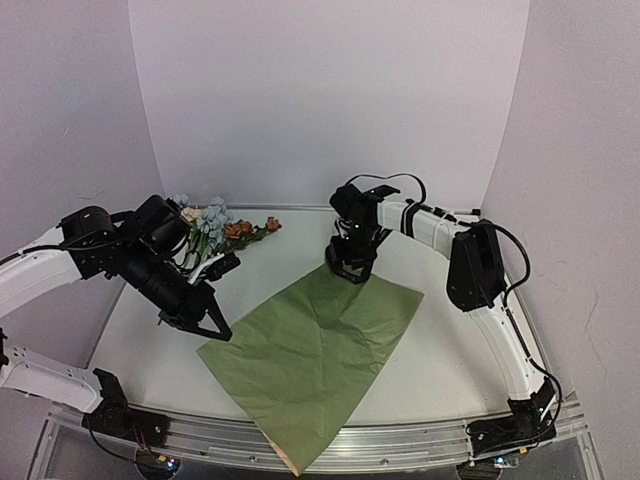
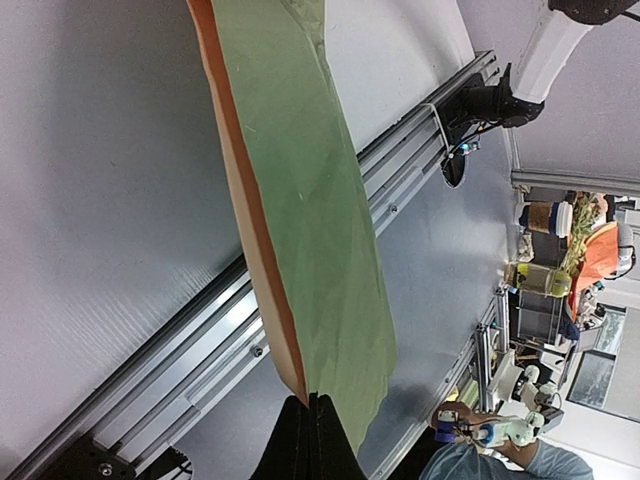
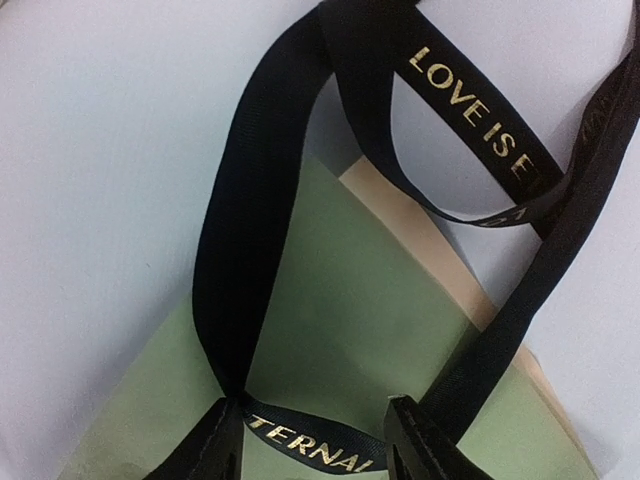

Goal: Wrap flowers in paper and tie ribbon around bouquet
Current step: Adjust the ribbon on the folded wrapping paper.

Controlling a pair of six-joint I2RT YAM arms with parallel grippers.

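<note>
Right wrist view: ribbon (image 3: pixel 235 260) loops run off the top and right edges, its lettering reads only in part, and the right hand (image 3: pixel 315 445) is cropped at the bottom. Top view: flowers' (image 1: pixel 215 225) stems vanish behind the left arm (image 1: pixel 100 255) by the worktop's (image 1: pixel 440 350) far left corner. Left wrist view: paper (image 2: pixel 310 200) leaves the top edge; only the left hand's (image 2: pixel 310 440) tips show.

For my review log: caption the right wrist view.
Black ribbon loops through the open right gripper, above green paper.
</note>
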